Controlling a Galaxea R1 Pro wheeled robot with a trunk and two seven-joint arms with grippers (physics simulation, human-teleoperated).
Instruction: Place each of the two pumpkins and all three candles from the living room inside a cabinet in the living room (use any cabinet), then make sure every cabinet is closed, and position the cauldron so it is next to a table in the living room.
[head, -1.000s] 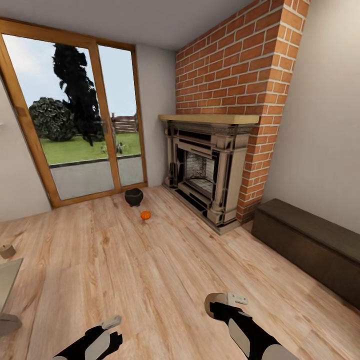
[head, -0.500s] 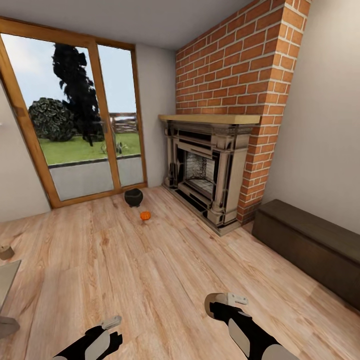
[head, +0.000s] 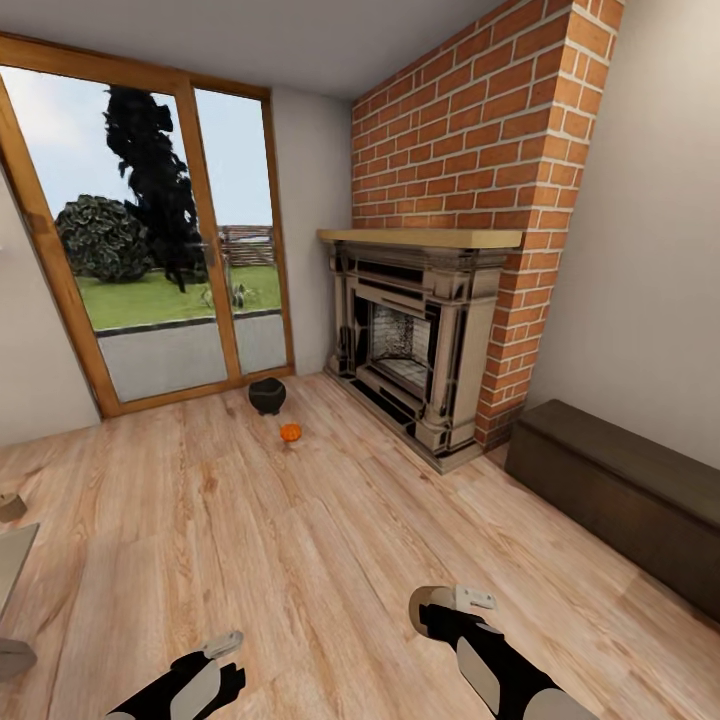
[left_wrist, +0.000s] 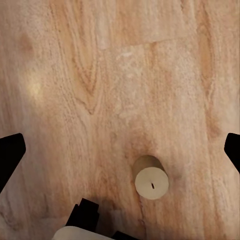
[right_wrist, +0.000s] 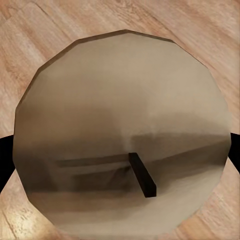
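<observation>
The right gripper (head: 440, 607) is clenched around a candle (right_wrist: 122, 150). The left gripper (left_wrist: 120, 150) is released above the floor (left_wrist: 100, 75), another candle (left_wrist: 151, 181) standing on the floor below it. Far ahead, the cauldron (head: 267, 395) stands near a pumpkin (head: 290, 432)

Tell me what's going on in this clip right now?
The robot stands on the living room's wooden floor, facing the brick fireplace and glass doors. Its right tool holds a cream candle, whose wick end faces the right wrist camera. The left tool is open and empty, with another candle standing on the floor below it. Farther off, the black cauldron and one orange pumpkin sit near the doors. A low dark cabinet along the right wall looks closed.
</observation>
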